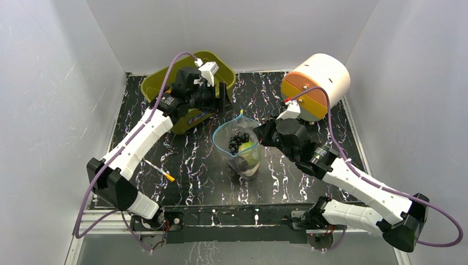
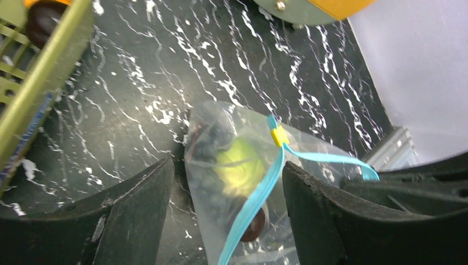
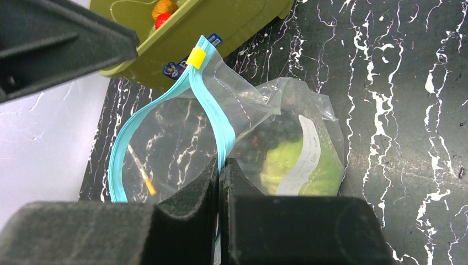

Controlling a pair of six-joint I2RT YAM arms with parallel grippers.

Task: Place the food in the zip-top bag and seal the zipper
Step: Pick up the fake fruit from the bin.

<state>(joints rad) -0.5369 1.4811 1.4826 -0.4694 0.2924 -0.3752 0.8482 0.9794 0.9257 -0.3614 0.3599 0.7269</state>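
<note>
Marble table (image 1: 187,171) bare left and near except for a marker pen; olive bin (image 1: 150,84) far-left, apart. Zip-top bag (image 1: 249,165) mid-table, long axis near-to-far, mouth facing away from bases. Left gripper (image 2: 226,168) spread apart by mouth; right gripper (image 3: 219,163) pinched together on zipper (image 3: 211,110). Food (image 1: 247,148) inside.

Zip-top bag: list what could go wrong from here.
1. The right end effector pinches the zipper at one spot while the zip-top bag gapes open. A tug could tip it and spill the grapes and cabbage.
2. The left end effector is open and holds nothing, so the floppy mouth may sag shut.
3. Red and orange fruits lie in the green bin; sealing now would leave them out.
</note>
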